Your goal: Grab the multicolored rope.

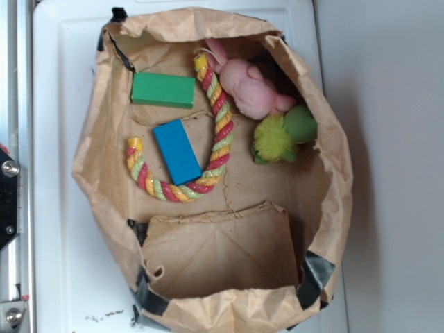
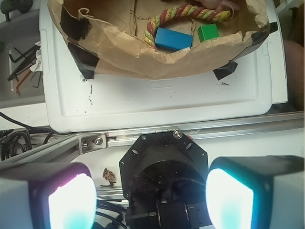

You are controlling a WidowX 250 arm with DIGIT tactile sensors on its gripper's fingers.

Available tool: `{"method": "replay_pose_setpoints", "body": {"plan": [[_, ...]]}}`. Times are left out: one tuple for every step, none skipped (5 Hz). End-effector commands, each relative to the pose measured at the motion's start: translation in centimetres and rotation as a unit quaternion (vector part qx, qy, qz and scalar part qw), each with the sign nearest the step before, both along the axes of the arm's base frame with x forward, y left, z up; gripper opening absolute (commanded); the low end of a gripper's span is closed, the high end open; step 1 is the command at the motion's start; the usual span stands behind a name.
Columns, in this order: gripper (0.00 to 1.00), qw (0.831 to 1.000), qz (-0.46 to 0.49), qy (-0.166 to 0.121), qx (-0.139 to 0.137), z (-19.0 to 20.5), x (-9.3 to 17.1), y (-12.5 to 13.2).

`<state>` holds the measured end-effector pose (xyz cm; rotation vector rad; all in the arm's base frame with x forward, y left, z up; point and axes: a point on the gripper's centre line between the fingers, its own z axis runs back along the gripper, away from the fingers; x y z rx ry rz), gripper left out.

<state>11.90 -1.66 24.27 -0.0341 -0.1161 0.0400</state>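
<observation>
The multicolored rope lies curved on the floor of an opened brown paper bag, twisted from red, yellow and pale green strands. It wraps around a blue block. In the wrist view the rope shows at the top, inside the bag. My gripper is open, its two glowing fingers wide apart with nothing between them. It hangs over the robot base, well short of the bag. The gripper does not show in the exterior view.
In the bag also lie a green block, a pink plush toy and a fuzzy yellow-green plush toy. The bag sits on a white tray. A metal rail and cables lie nearby.
</observation>
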Motion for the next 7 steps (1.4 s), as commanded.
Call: {"method": "replay_pose_setpoints", "body": {"plan": [[1.0,1.0,0.0,0.0,0.0,0.0,0.0,0.0],[1.0,0.999,0.039,-0.011,-0.024,0.1,5.0,-0.1],[1.0,0.997,0.066,-0.023,-0.03,-0.7,8.9,0.1],[1.0,0.991,0.107,-0.053,-0.054,-2.6,11.2,0.6],[1.0,0.98,0.163,-0.078,-0.081,-4.5,13.0,1.3],[1.0,0.978,0.176,-0.084,-0.071,-6.1,14.5,1.8],[1.0,0.977,0.191,-0.074,-0.067,-7.4,15.5,2.5]]}}
